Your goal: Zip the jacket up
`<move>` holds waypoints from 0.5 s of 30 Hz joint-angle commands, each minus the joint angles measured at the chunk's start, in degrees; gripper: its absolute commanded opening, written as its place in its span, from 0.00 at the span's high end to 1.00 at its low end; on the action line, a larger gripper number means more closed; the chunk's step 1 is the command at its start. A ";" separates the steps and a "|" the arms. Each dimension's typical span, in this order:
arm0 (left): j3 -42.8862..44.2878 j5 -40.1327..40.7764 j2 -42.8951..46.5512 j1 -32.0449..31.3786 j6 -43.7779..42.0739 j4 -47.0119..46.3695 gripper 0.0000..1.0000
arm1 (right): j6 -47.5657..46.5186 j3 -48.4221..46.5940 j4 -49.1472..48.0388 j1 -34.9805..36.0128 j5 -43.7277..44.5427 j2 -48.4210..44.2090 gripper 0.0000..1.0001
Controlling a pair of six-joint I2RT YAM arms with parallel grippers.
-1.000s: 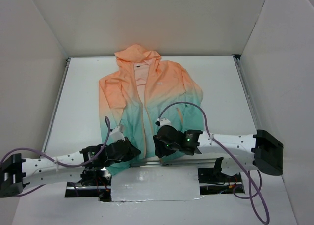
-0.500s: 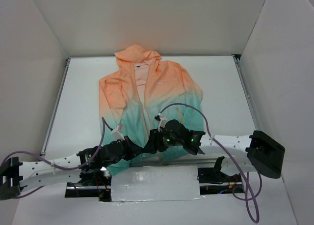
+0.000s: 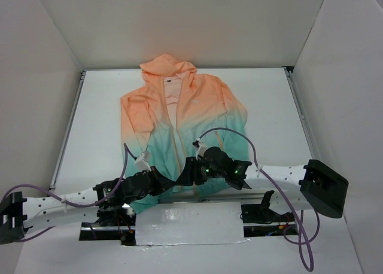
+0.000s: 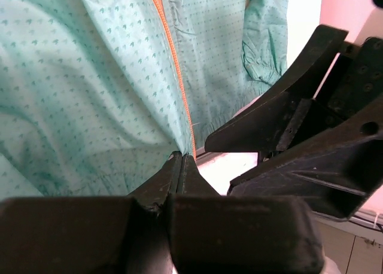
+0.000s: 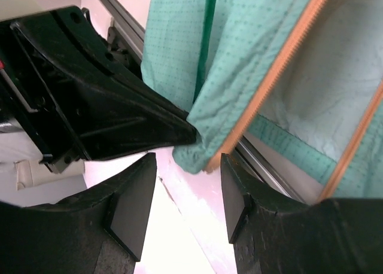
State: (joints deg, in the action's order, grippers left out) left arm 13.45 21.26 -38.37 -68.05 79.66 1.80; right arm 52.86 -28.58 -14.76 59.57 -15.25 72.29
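Jacket [image 5: 251, 58] hem lies just ahead of the parted right pincer [image 5: 187, 184].

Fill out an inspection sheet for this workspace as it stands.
Surface: white table, jacket laid on it, hood away from the arms.
Job's things: jacket, front open, orange zipper not joined.
Clutter: nothing seen.
Grippers: left gripper shut on the jacket's hem at the zipper's lower end; right gripper open, a zipper-edged hem corner just ahead of it.
Cables: purple cables loop from both arms, one arching above the jacket.
Surroundings: white walls on three sides.
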 commanded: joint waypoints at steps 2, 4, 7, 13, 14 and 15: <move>0.52 0.63 0.23 0.02 -0.03 -1.01 1.00 | 1.45 1.94 -3.95 -0.33 0.83 -0.67 0.46; 0.35 0.63 0.31 0.03 -0.03 -1.28 1.00 | 2.24 2.91 -4.22 -0.42 1.79 -0.66 0.46; 0.87 0.63 0.66 0.02 -0.55 -0.66 1.00 | 2.77 4.41 -7.73 -1.03 1.72 -0.49 0.45; -0.79 -0.07 2.69 0.02 -0.82 -3.47 1.00 | 4.27 7.22 -18.97 -2.61 -2.94 2.06 0.47; -0.88 0.01 2.86 0.11 -0.73 -3.39 1.00 | 4.62 7.48 -20.64 -3.14 -3.91 3.02 0.47; -0.80 -0.16 2.86 0.03 -0.82 -3.39 1.00 | 4.71 8.01 -23.96 -3.49 -5.92 3.55 0.47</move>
State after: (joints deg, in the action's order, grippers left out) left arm 13.04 21.17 -36.14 -68.05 79.61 1.23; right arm 56.49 -21.76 -27.11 57.25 -17.32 74.35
